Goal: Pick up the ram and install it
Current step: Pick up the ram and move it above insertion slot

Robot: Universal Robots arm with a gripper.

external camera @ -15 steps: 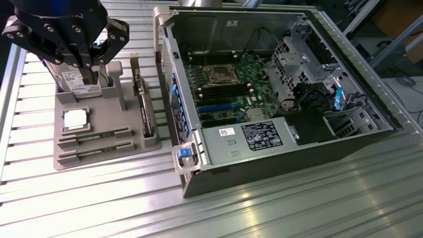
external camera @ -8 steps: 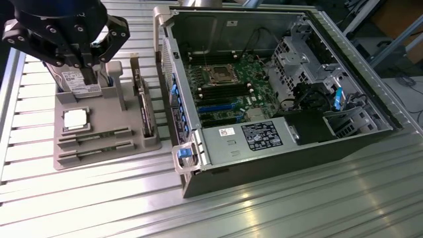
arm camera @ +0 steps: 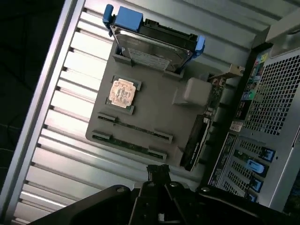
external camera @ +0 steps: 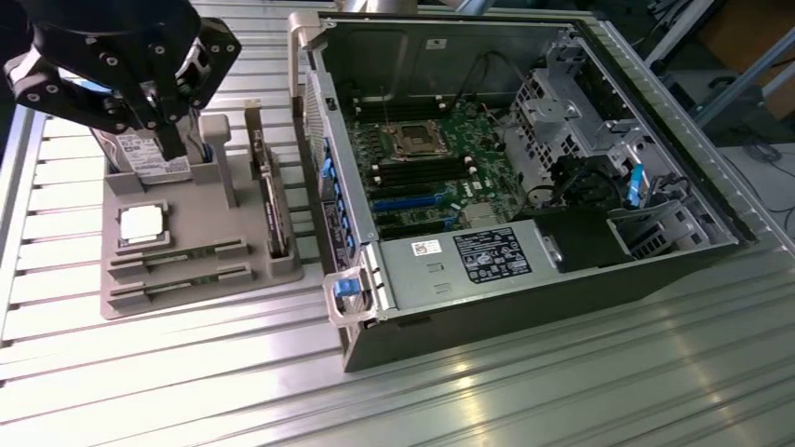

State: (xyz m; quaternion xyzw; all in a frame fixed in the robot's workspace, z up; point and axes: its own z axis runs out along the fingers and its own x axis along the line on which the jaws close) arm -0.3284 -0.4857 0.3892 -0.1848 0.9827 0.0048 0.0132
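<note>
The end effector [external camera: 171, 152] [arm camera: 159, 171] is hanging over the tray [external camera: 199, 219] [arm camera: 154, 108], above the end opposite where the drive [external camera: 147, 160] [arm camera: 154, 47] is standing in its blue brackets. Its fingers are drawn narrow, tips close together, gripping nothing and touching nothing.

The ram [external camera: 174, 255] [arm camera: 133, 126] is sitting in a long slot at this end of the tray, roughly below the end effector. A second stick [external camera: 181, 283] [arm camera: 129, 145] is lying parallel just beside it, in the slot nearest the tray's edge. The CPU [external camera: 141, 224] [arm camera: 123, 91] is resting in a square pocket between the drive and the ram. The card [external camera: 271, 200] [arm camera: 196, 140] is standing on edge along the tray's long side, the side facing the case [external camera: 410, 37] [arm camera: 276, 93].

The case is lying open just beside the tray, on the exterior view's right, with the motherboard [external camera: 435, 158] facing up inside it and the power supply [external camera: 460, 261] sitting along its near wall. Tray and case are both resting on the ribbed metal tabletop [external camera: 497, 400] [arm camera: 61, 117].
</note>
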